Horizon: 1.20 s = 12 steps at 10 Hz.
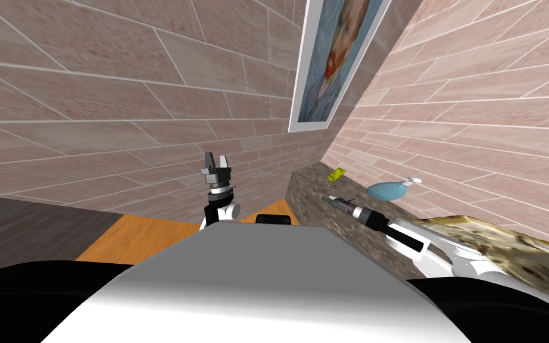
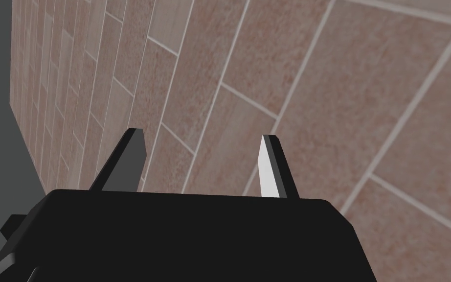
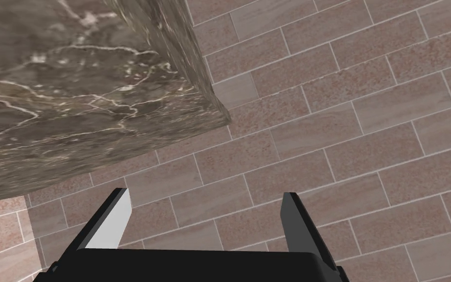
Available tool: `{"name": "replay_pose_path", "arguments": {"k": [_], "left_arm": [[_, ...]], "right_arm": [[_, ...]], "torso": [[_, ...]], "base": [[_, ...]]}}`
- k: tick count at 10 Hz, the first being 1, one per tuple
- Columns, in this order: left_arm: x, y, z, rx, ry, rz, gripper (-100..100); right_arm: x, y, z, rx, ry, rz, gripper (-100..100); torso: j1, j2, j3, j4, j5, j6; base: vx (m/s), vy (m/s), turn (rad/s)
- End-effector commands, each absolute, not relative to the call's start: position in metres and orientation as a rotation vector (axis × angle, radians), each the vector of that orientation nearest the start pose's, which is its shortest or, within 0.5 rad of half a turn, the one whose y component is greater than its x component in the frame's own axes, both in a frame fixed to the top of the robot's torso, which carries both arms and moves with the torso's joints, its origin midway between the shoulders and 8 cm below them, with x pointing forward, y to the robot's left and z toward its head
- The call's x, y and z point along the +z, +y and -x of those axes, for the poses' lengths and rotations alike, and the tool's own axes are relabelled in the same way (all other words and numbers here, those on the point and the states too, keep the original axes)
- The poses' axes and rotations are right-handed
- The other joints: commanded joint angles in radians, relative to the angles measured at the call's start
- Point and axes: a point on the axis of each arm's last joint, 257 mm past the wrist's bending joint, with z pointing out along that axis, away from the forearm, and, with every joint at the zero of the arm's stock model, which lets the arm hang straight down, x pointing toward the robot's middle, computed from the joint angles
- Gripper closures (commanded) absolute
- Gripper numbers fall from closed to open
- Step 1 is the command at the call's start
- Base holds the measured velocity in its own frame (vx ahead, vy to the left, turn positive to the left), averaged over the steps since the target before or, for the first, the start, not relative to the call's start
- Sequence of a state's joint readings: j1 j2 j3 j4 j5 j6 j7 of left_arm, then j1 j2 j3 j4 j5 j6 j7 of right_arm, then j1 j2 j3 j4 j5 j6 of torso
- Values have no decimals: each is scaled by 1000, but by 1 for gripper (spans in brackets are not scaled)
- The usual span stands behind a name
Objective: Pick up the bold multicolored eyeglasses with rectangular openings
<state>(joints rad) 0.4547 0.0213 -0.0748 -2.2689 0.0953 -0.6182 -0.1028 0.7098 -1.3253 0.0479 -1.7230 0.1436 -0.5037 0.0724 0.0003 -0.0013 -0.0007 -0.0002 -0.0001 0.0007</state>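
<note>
Nearby, yellow item [image 1: 337,173] beyond right claw [image 3: 206,195], on marble counter [image 3: 73,98].

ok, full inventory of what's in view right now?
Counter: one, dark veined stone, along the right wall.
Yellow-green item: one, small, on the counter's far end; too small to confirm as eyeglasses.
Bottle: one, blue with white top, on the counter, nearer me.
Painting: one, white-framed, on the wall above the counter's end.
Mottled object: one, beige, far right, nearest me; cannot identify.
Left pincer: one, open, held up by the tiled wall.
Right pincer: one, open, over the counter, short of the yellow-green item.
</note>
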Motion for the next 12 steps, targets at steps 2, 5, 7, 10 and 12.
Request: {"name": "replay_pose_path", "arguments": {"k": [2, 5, 7, 10, 12], "left_arm": [[54, 259, -329, -1383, 489, 565, 0], [54, 259, -329, -1383, 489, 565, 0], [54, 259, -329, -1383, 489, 565, 0], [54, 259, -329, -1383, 489, 565, 0], [54, 259, -329, -1383, 489, 565, 0]], "right_arm": [[-282, -445, -294, 469, 2236, 144, -100], [-288, -466, -285, 407, 2312, 199, -100], [-295, -484, -275, 354, 2374, 229, -100], [-296, -506, -267, 287, 2440, 286, -100], [-299, -524, -258, 231, 2494, 320, -100]], "torso": [[0, 0, 0, 0, 0, 0], [0, 1, 0, 0, 0, 0], [0, 1, 0, 0, 0, 0], [0, 0, 0, 0, 0, 0], [0, 0, 0, 0, 0, 0]], "base": [[27, -1, 44], [18, 0, 24], [23, -2, 39], [29, -2, 26], [24, -5, 29]]}}
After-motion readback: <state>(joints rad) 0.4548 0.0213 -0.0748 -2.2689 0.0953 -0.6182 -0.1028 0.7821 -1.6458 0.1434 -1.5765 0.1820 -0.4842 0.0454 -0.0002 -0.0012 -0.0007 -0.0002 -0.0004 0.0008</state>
